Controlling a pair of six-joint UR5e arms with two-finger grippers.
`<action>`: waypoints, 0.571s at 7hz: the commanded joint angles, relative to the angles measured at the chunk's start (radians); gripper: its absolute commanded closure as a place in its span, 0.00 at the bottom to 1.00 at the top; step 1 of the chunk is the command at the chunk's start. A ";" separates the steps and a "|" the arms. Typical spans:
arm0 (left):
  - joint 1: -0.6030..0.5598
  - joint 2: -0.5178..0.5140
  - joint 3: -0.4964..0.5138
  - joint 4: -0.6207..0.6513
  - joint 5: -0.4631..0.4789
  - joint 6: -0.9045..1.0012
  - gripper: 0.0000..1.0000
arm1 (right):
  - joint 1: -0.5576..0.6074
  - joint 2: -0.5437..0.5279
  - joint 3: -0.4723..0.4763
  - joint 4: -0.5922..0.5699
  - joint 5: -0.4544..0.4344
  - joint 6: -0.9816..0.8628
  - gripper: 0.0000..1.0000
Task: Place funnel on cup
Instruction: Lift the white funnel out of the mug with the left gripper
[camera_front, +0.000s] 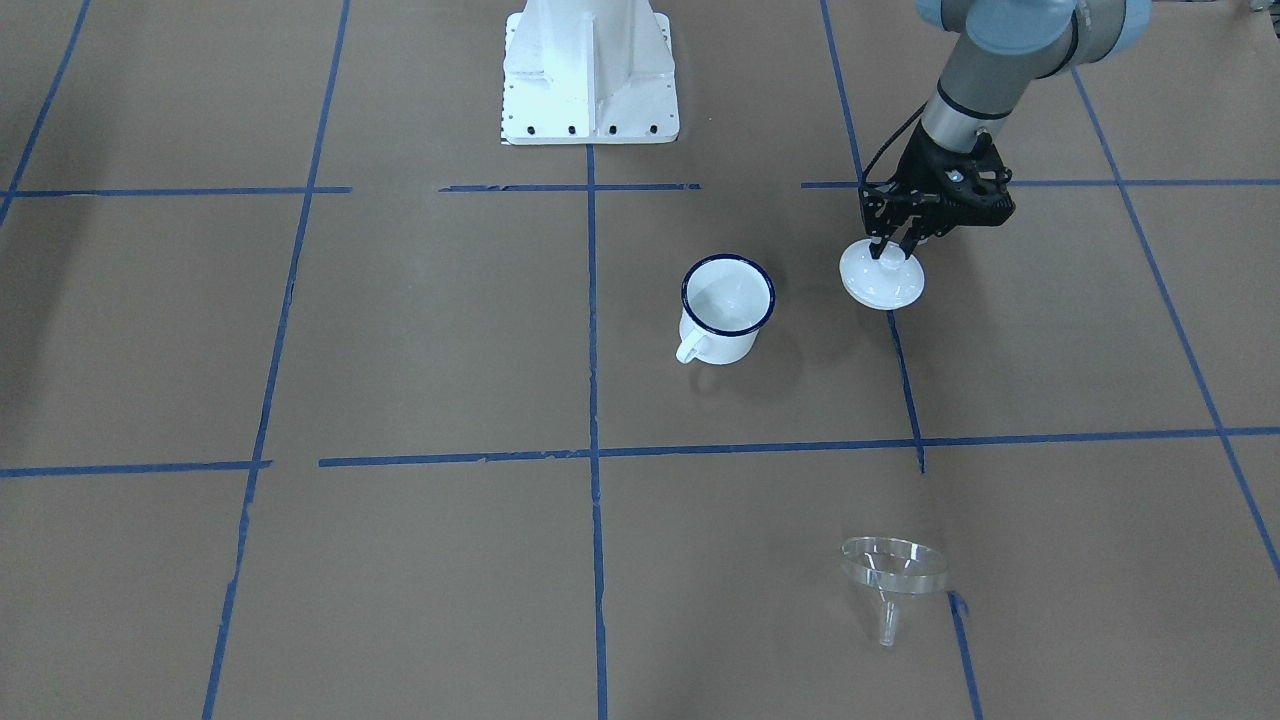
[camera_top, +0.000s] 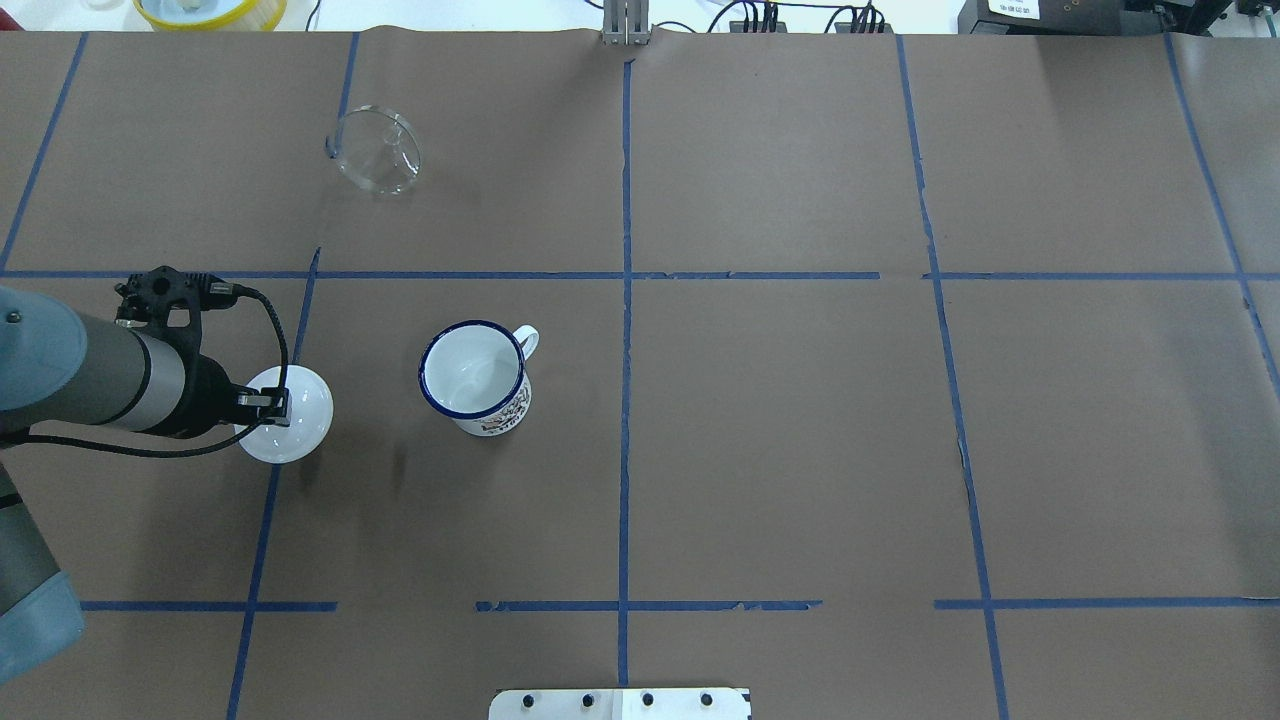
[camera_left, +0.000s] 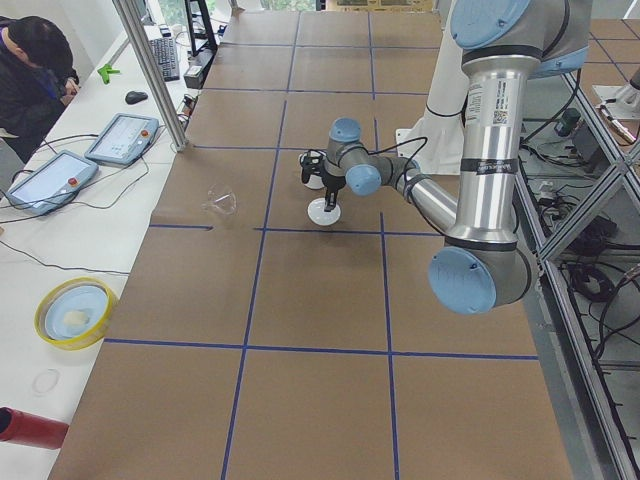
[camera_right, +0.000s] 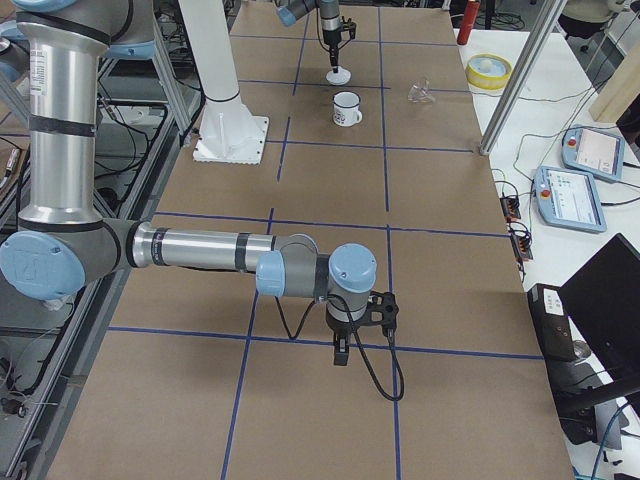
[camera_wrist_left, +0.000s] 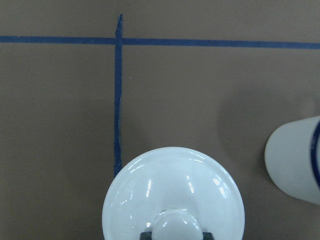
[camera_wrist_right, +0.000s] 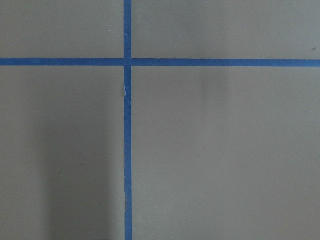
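Left gripper: the left gripper (camera_front: 893, 247) is clamped on the small knob (camera_wrist_left: 176, 225) of a round white glossy lid (camera_front: 885, 282), one dark finger on either side of it.
Lid: it sits over a blue tape line, just beside the cup on the robot's left; it is held clear of the paper.
Right gripper: the right gripper (camera_right: 342, 352) points down over bare paper near a tape crossing, well apart from everything else; whether it is parted or closed cannot be told.
Surface: brown paper table (camera_top: 780, 440) divided by a blue tape grid, with the white robot pedestal (camera_front: 590, 75) at its edge.
Room: white side bench (camera_left: 90, 230) with two tablet-like control pendants (camera_left: 125, 138); a seated person in dark clothes (camera_left: 35, 70).
Cup: white enamel cup with a thin dark blue rim (camera_front: 722, 345), upright near the table's middle, its white interior visible to the bottom, handle pointing away from the robot.
Funnel: small clear plastic funnel (camera_front: 893, 570) lies on its side on the far side of the table, on the robot's left, well apart from the cup.
Bowl: yellow-rimmed round bowl (camera_left: 52, 335) on the bench holds something pale.
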 joint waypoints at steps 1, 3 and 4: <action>0.034 -0.020 0.034 -0.013 -0.004 0.001 1.00 | 0.000 0.000 0.000 0.000 0.000 0.000 0.00; 0.040 -0.057 0.061 -0.008 -0.005 -0.001 1.00 | 0.000 0.000 0.000 0.000 0.000 0.000 0.00; 0.048 -0.057 0.066 -0.008 -0.005 -0.001 1.00 | 0.000 0.000 0.000 0.000 0.000 0.000 0.00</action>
